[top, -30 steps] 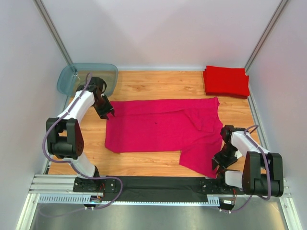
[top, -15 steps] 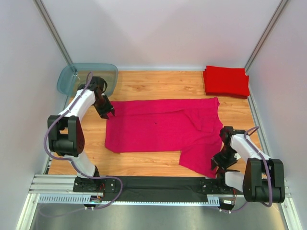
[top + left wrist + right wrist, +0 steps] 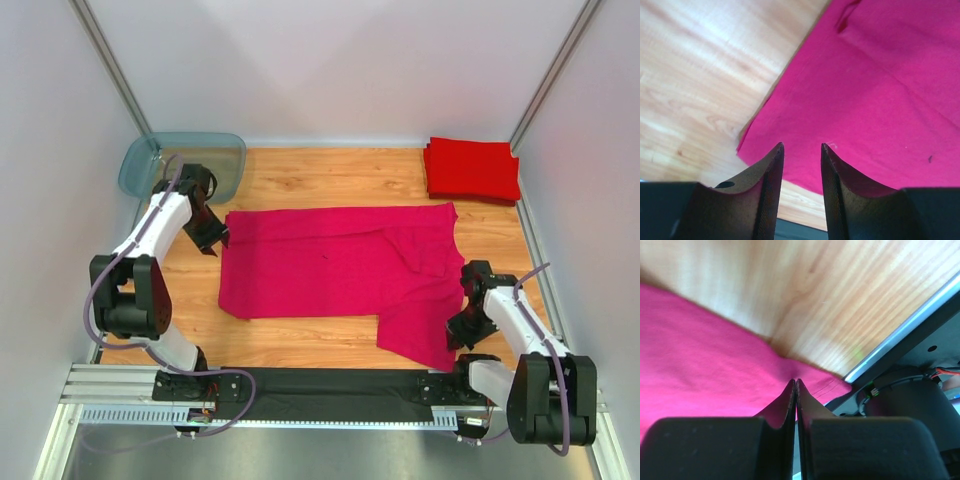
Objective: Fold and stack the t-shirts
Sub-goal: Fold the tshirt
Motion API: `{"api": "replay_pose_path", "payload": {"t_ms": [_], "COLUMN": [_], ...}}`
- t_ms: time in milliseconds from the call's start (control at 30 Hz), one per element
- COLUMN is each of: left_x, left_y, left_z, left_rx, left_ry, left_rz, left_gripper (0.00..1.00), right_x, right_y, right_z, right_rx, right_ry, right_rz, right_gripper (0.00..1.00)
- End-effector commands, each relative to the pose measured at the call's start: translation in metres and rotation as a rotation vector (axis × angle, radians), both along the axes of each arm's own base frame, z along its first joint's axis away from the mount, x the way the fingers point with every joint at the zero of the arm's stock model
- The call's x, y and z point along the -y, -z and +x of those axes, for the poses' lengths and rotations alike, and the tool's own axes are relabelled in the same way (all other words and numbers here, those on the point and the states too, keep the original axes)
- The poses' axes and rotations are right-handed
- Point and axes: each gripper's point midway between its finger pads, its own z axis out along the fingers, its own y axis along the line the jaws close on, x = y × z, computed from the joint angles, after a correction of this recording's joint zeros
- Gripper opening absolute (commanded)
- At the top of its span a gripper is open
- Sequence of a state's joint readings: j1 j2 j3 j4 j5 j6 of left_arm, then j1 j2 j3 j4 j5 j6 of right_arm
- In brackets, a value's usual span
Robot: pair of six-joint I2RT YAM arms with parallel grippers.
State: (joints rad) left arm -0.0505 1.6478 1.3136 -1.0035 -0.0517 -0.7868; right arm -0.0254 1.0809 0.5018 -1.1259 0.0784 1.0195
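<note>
Right gripper (image 3: 796, 382) sits closed tight at the magenta t-shirt (image 3: 330, 265), spread lengthwise left-to-right.

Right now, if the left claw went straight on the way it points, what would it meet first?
The pink shirt, near its corner by the wooden table. The left claw stands open, and cloth shows between its tips in the wrist view. How high it hangs above the cloth is unclear.

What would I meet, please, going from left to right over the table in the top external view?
The tub → pink shirt → red shirts.
</note>
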Motion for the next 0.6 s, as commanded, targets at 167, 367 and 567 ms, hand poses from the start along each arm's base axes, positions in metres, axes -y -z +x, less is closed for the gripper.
{"api": "replay_pose_path", "payload": {"t_ms": [167, 367, 567], "left_x": [0.004, 0.012, 0.013], "left_y": [-0.005, 0.02, 0.016], "left_z": [-0.038, -0.06, -0.069], "left_rx": [-0.063, -0.141, -0.153], "left_ry": [-0.162, -0.127, -0.073], "left_rz": [-0.062, -0.1, -0.109], "left_gripper": [0.38, 0.36, 0.47], "right_x": [0.003, 0.004, 0.008], "right_y": [-0.008, 0.014, 0.014], "right_z": [0.046, 0.075, 0.112], "right_rx": [0.084, 0.114, 0.13], "right_ry": [-0.051, -0.086, -0.126], "right_rz": [-0.008, -0.003, -0.019], "right_gripper": [0.0, 0.0, 0.0]}}
